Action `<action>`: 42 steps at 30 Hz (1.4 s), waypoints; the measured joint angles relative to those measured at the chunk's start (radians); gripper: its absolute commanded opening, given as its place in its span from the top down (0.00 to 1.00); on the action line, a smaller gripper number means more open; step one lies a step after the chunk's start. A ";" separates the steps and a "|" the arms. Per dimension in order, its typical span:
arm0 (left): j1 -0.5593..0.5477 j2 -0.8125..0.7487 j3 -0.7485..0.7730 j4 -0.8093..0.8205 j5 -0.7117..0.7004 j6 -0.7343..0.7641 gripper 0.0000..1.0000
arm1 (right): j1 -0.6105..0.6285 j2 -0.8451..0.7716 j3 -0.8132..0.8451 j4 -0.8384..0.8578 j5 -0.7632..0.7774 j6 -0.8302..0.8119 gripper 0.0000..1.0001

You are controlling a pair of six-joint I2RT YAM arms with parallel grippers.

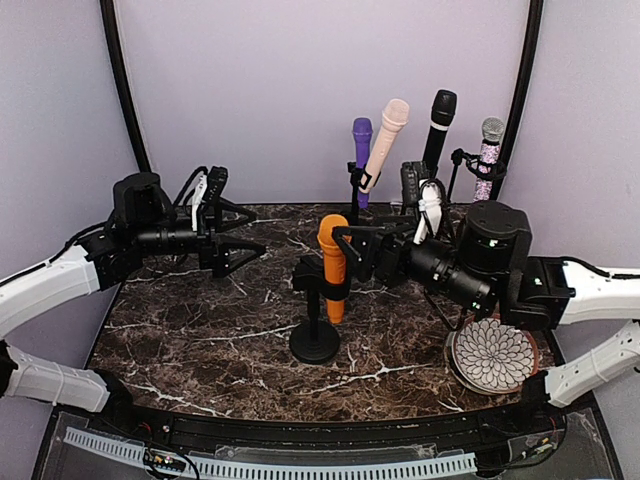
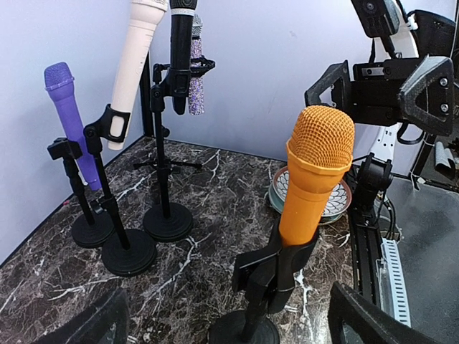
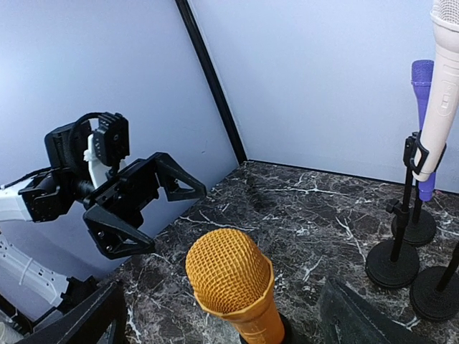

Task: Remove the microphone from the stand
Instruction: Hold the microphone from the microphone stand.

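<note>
The orange microphone point(image 1: 332, 262) stands upright in the clip of a black stand point(image 1: 315, 340) at the table's middle. My right gripper point(image 1: 350, 252) is open just right of it. In the right wrist view the mesh head point(image 3: 229, 276) sits low between the two fingers point(image 3: 79, 322), not touched by either. My left gripper point(image 1: 258, 232) hangs open to the microphone's left, a good gap away, holding nothing. From the left wrist view the microphone point(image 2: 315, 179) and its clip point(image 2: 280, 269) lie ahead, right of centre, with the right gripper point(image 2: 380, 79) behind them.
Along the back stand a purple microphone point(image 1: 361, 160), a cream one point(image 1: 385, 140), a black one point(image 1: 438, 130) and a glittery one point(image 1: 488, 155), each on its own stand. A patterned plate point(image 1: 492, 355) lies at the right front. Pale walls enclose the marble table point(image 1: 200, 340).
</note>
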 measured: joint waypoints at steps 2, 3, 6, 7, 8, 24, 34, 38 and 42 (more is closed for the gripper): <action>0.000 -0.009 0.000 0.000 -0.012 0.000 0.01 | 0.003 0.033 0.037 -0.022 0.038 0.008 0.07; 0.000 -0.011 0.000 -0.001 -0.017 0.000 0.01 | 0.006 0.060 0.066 -0.042 0.068 0.013 0.07; 0.000 -0.011 0.000 -0.009 -0.031 0.000 0.01 | 0.026 0.144 0.145 -0.105 0.154 0.017 0.07; 0.000 -0.011 0.000 -0.011 -0.036 0.000 0.01 | 0.036 0.167 0.166 -0.127 0.181 0.014 0.07; 0.000 -0.011 0.000 -0.011 -0.039 0.000 0.01 | 0.047 0.187 0.185 -0.146 0.203 0.010 0.08; 0.000 -0.011 0.000 -0.012 -0.043 -0.016 0.01 | 0.097 0.345 0.328 -0.291 0.451 0.043 0.37; 0.000 -0.014 0.000 -0.012 -0.030 -0.020 0.01 | 0.098 0.356 0.324 -0.254 0.449 0.002 0.77; 0.000 -0.014 0.000 -0.019 -0.002 -0.009 0.01 | 0.092 0.344 0.261 -0.124 0.421 -0.083 0.84; -0.007 -0.012 0.000 -0.038 0.024 0.013 0.01 | 0.055 0.291 0.156 0.025 0.299 -0.176 0.90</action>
